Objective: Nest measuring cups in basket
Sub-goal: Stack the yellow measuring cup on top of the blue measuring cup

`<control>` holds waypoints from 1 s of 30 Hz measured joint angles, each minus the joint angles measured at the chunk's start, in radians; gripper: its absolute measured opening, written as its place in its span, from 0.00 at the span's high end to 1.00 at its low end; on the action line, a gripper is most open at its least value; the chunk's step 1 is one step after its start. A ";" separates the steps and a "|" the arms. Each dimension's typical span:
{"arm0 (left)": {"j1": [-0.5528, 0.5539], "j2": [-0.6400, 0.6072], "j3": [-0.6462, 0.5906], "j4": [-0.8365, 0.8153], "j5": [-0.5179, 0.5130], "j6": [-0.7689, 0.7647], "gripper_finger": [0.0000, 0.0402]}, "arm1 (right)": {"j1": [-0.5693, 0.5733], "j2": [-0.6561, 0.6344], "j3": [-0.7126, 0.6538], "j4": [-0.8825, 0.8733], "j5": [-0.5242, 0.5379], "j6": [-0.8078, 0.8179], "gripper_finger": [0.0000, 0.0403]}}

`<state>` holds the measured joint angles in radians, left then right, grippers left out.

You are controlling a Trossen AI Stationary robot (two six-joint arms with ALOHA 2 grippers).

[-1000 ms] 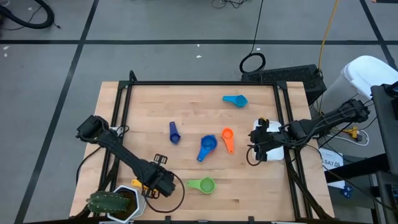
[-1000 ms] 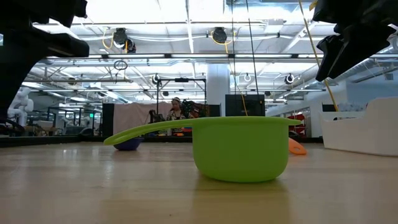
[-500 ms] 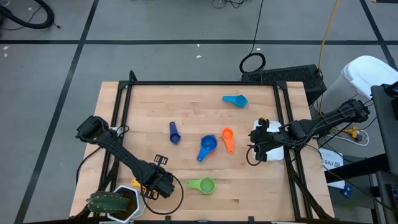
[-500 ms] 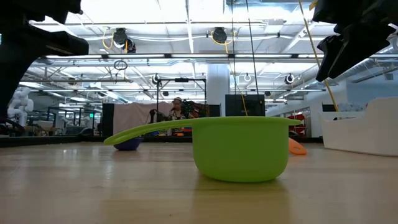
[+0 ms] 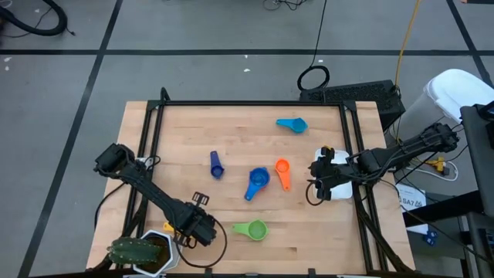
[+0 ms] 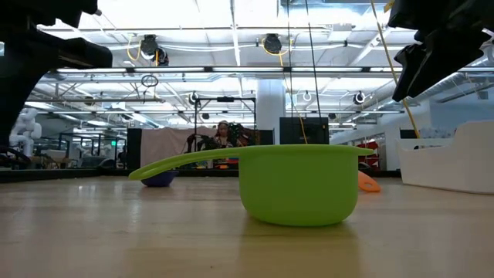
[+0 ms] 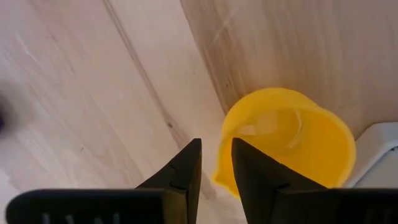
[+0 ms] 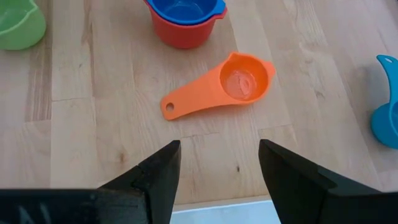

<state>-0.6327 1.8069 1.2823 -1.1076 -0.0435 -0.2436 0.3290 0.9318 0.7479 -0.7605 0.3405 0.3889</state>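
My left gripper (image 5: 199, 229) points down at the table's near left, beside the plant pot (image 5: 143, 253), and is part open at the yellow cup (image 7: 292, 140). In the high view the gripper hides that cup. A green cup (image 5: 252, 229) lies nearby. A dark blue cup (image 5: 216, 164), a blue cup nested in a red one (image 5: 257, 181), an orange cup (image 5: 282, 173) and a light blue cup (image 5: 292, 123) rest on the table. My right gripper (image 5: 323, 185) hangs open over the white basket (image 5: 343, 189) at the right edge. My left gripper comes from above, its fingers pointing down. It has the yellow cup's side wall at the rim (image 7: 219, 177) between its fingers, one finger (image 7: 249, 174) over the inside, the other (image 7: 189, 171) outside. The cup's mouth faces up. The cup is not lifted.
The white hexagonal pot's edge (image 7: 385, 149) lies close beside the yellow cup. A black frame rail (image 5: 150, 147) runs along the table's left side and another (image 5: 356, 154) along the right. Bare wood lies between the cups in the middle.
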 joint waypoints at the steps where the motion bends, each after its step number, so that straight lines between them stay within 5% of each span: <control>1: 0.000 0.000 -0.001 0.003 -0.001 0.000 0.77 | 0.000 0.000 0.000 0.000 0.000 0.000 0.48; 25: 0.031 0.000 -0.168 0.149 -0.010 -0.084 0.77 | 0.000 0.000 0.000 0.000 -0.002 0.002 0.48; 30: 0.045 0.000 -0.168 0.176 -0.013 -0.106 0.91 | 0.000 0.000 0.000 0.000 -0.002 0.010 0.48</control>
<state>-0.5875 1.8065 1.1143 -0.9319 -0.0563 -0.3494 0.3290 0.9318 0.7479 -0.7605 0.3386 0.3992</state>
